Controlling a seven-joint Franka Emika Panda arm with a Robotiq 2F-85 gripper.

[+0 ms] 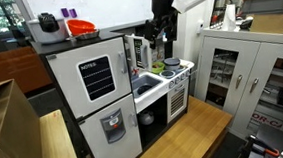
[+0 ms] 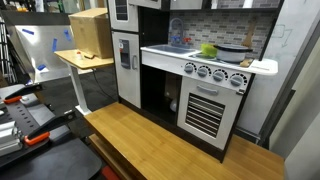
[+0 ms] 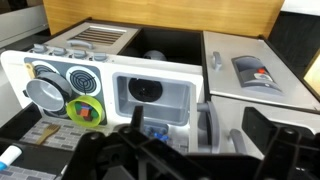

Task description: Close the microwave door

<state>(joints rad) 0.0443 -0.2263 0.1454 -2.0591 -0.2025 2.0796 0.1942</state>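
Observation:
The microwave door [image 1: 131, 53] is a small light-grey panel. It stands swung open, edge toward the camera, between the fridge and the stove. In the wrist view I look down on it edge-on, and its grey handle [image 3: 206, 125] shows just right of the sink. My gripper [image 1: 158, 33] hangs from the black arm just beside the door's outer edge, above the sink. In the wrist view its dark fingers [image 3: 190, 160] fill the bottom of the frame. They are spread apart and hold nothing.
The larger grey door with the NOTES board [image 1: 96, 77] stands left of the microwave door. Below are the sink [image 3: 150, 92] and the stove [image 3: 65, 88] with a pan and green toy. An orange bowl [image 1: 81, 28] sits on the fridge top. A metal cabinet [image 1: 246, 72] stands beside the kitchen.

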